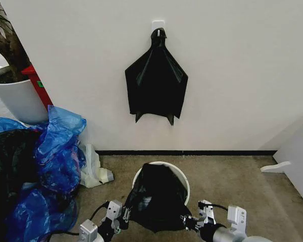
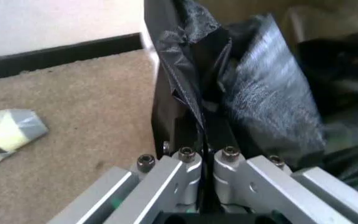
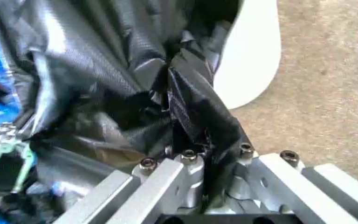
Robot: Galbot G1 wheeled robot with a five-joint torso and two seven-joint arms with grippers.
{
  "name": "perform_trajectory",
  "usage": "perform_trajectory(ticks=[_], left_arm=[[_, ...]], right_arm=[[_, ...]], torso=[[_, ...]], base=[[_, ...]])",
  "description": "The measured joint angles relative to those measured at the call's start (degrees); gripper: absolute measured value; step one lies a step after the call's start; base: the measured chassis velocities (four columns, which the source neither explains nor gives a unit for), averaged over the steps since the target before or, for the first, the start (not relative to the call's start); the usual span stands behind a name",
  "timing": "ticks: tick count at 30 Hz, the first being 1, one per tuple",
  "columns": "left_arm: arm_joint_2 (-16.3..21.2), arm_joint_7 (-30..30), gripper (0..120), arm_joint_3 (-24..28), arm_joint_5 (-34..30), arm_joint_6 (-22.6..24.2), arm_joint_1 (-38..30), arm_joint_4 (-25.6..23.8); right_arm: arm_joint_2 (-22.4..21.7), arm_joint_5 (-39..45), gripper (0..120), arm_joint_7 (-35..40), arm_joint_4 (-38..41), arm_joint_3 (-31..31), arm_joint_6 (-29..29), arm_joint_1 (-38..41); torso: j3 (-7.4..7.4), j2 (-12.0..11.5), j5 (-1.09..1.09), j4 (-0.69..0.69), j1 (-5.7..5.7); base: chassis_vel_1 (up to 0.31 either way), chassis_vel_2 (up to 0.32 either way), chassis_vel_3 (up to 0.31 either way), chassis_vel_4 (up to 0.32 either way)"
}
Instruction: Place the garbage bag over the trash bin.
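**Bag is half over the bin, both grippers pinching it**

So here's where you're at. The trash bin sits on the carpet floor right in front of the robot, near the wall. The garbage bag is draped over the near side of it and bulges up into the opening, so from the head camera you see the pale rim only along the far arc and down the right side. What's inside the bin under the black film, you can't tell.

Your left gripper holds the bag's lower left corner, and the left wrist view shows its fingers closed together with a fold of black plastic squeezed between them. The right gripper is at the lower right corner, same deal: fingers clamped on a bunched strip of bag, with the white side of the bin just beyond it. The film is stretched between the two.

Other stuff around: a pile of blue plastic bags on the floor to the left, a white plant pot behind it with a plant in it, and a flat black bundle hanging on the wall from a hook.
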Motion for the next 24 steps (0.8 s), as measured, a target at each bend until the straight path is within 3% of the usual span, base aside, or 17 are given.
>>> perform_trajectory(ticks=[6, 14, 20, 24], left_arm=[[-1.9, -0.3, 0, 1.5, 1.7, -2.1, -4.5, 6.0], [-3.4, 0.5, 0, 2.5, 2.9, -3.4, -6.8, 9.4], [-4.7, 1.6, 0, 2.9, 4.1, -6.2, -8.0, 12.5], [-6.7, 2.3, 0, 3.2, 4.7, -8.1, -9.6, 16.1]], right_arm=[[1.1, -2.4, 0, -0.6, -3.3, -0.1, 1.0, 0.1], [1.9, -5.2, 0, -1.5, -6.3, 0.2, 2.3, -0.5], [3.1, -9.9, 0, -4.8, -9.6, 0.1, 4.5, -0.1], [3.6, -17.1, 0, -10.9, -12.7, 0.2, 7.9, -0.2]], torso=[[0.0, 0.0, 0.0, 0.0, 0.0], [0.0, 0.0, 0.01, 0.0, 0.0], [0.0, 0.0, 0.02, 0.0, 0.0], [0.0, 0.0, 0.02, 0.0, 0.0]], base=[[0.0, 0.0, 0.0, 0.0], [0.0, 0.0, 0.0, 0.0], [0.0, 0.0, 0.0, 0.0], [0.0, 0.0, 0.0, 0.0]])
